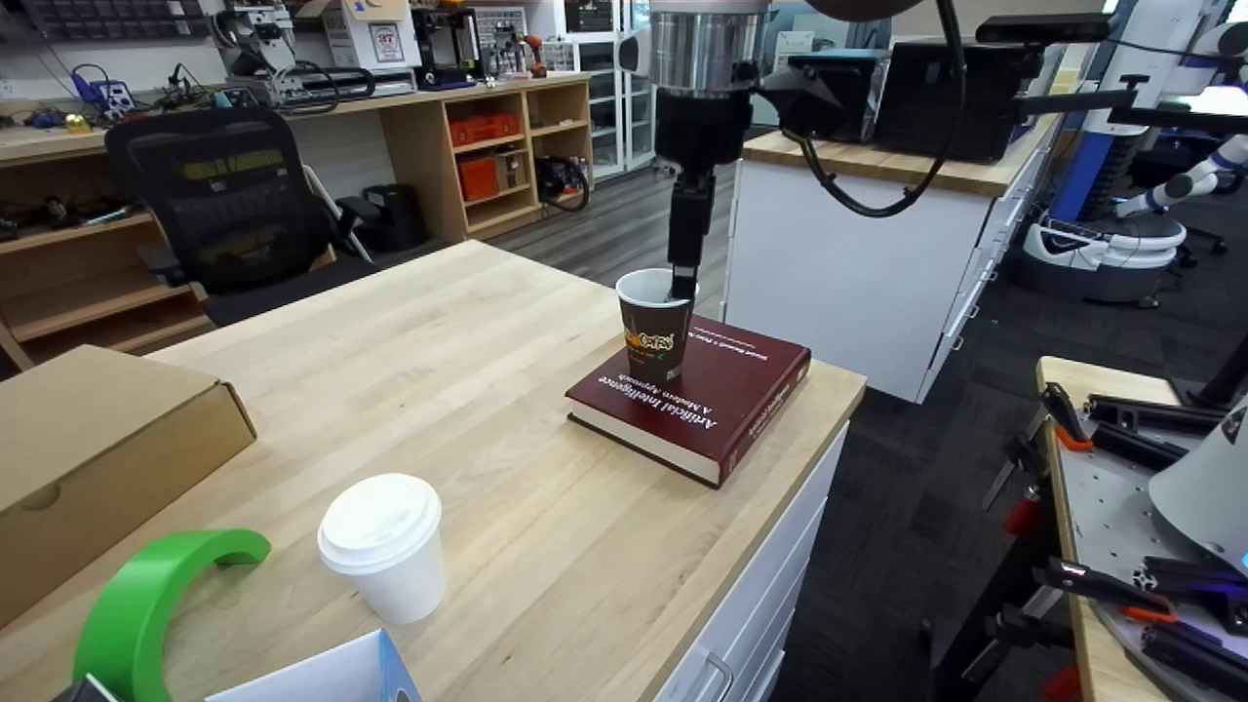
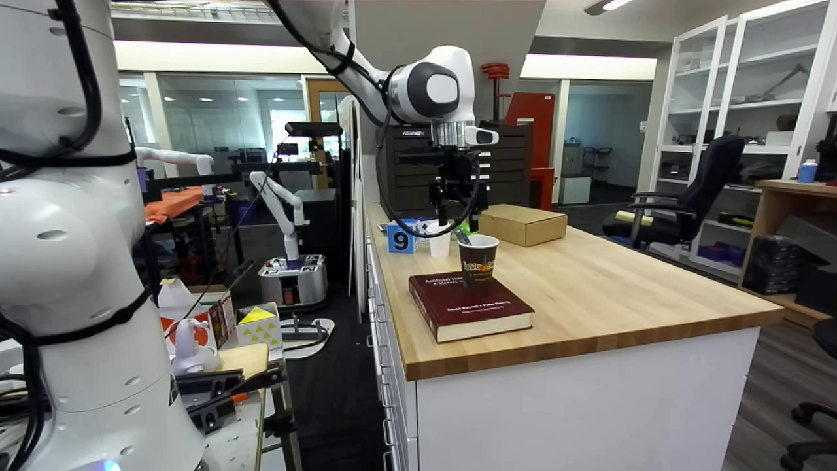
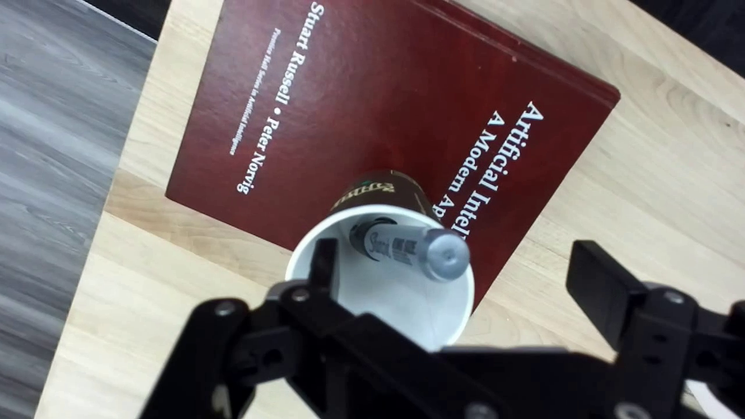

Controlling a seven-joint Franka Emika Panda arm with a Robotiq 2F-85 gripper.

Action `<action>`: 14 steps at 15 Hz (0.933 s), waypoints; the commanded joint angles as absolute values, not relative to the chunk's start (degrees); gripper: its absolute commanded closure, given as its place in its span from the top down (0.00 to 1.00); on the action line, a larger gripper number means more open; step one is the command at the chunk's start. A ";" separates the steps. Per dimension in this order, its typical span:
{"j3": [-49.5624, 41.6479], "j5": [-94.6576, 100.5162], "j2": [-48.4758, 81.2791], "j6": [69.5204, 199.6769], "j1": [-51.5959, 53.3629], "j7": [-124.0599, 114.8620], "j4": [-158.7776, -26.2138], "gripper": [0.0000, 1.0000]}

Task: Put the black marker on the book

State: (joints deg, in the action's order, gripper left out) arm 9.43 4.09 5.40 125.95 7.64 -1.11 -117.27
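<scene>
We had the gripper (image 3: 457, 266) spread wide above the cup (image 1: 655, 336), the marker (image 3: 404, 247) leaning inside! The cup stood on the book (image 3: 396, 110), the book on the table (image 1: 439, 370), a chair (image 1: 210, 195) beyond.

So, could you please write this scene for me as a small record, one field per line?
marker: leaning inside the dark paper cup, grey end up
dark paper cup: upright on the book
book: flat on the wooden table, maroon cover up
gripper: open, by that cup's mouth, marker not gripped
also on table: white lidded cup, green arch, cardboard box
task status: marker not yet on the book itself
</scene>
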 commanded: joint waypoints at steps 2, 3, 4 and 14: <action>8.60 5.33 7.56 126.03 8.19 -2.83 -115.51 1.00; 8.50 5.27 8.00 126.07 8.14 -2.73 -115.27 1.00; 8.43 5.25 8.28 126.00 8.14 -2.71 -115.10 1.00; 8.04 5.60 8.59 125.98 8.30 -2.68 -114.58 0.19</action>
